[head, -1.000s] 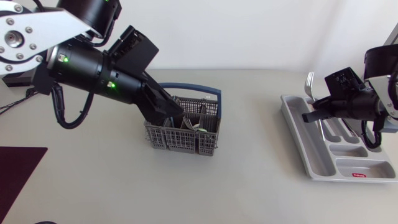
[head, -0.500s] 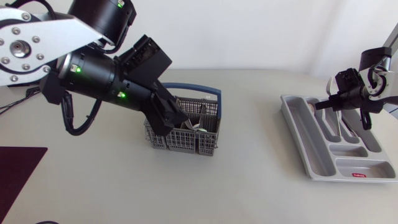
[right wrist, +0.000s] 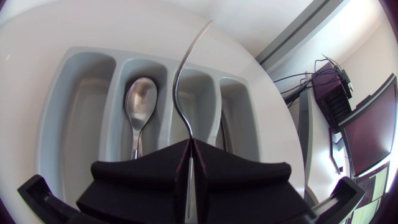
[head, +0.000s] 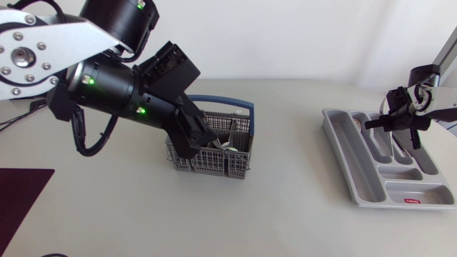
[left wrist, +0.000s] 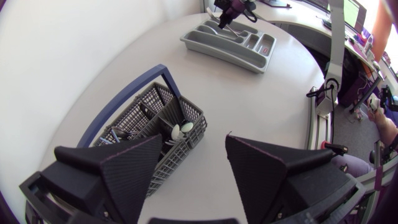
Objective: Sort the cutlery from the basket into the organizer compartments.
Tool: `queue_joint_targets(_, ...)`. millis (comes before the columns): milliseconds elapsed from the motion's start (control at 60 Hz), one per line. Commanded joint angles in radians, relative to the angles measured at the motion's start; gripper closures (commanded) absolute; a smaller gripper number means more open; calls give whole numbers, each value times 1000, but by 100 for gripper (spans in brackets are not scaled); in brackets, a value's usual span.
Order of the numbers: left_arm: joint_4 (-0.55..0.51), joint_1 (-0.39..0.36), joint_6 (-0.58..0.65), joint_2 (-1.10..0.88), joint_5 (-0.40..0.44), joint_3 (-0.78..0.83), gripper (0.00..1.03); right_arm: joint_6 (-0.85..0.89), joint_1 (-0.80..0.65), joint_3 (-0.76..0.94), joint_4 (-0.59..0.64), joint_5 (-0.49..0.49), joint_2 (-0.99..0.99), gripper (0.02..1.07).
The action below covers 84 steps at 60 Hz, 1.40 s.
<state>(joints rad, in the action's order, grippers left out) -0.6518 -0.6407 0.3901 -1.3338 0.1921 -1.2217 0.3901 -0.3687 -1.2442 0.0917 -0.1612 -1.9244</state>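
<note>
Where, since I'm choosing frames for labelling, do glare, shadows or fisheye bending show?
Head view: soft shadows under the basket and organizer, no glare. Left wrist view: fisheye bows the edge of the table. Right wrist view: bright glints on the spoon; organizer walls bow.

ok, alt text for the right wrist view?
The right gripper is shut on a slim piece of cutlery, seen edge-on, its free end pointing ahead over the grey organizer. A spoon lies in one of its long compartments, bowl away from the gripper.
</note>
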Motion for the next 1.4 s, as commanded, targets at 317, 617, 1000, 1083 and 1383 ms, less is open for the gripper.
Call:
queue_joint_targets(317,4,-14,29,35,-20,47,32,-34,-29,-70,-7,-20,-120,98)
queue_joint_targets(617,1,-19,32,35,-22,47,32,-40,-32,-83,-4,-18,-165,80)
queue_joint_targets(1000,1,-45,73,50,-79,64,32,-37,-26,26,-3,26,15,22)
queue_joint_targets(1083,3,-62,87,51,-106,76,32,-25,-13,92,-7,66,108,20)
queue_joint_targets(1383,41,-111,185,58,-135,116,35,59,65,358,-14,290,459,20)
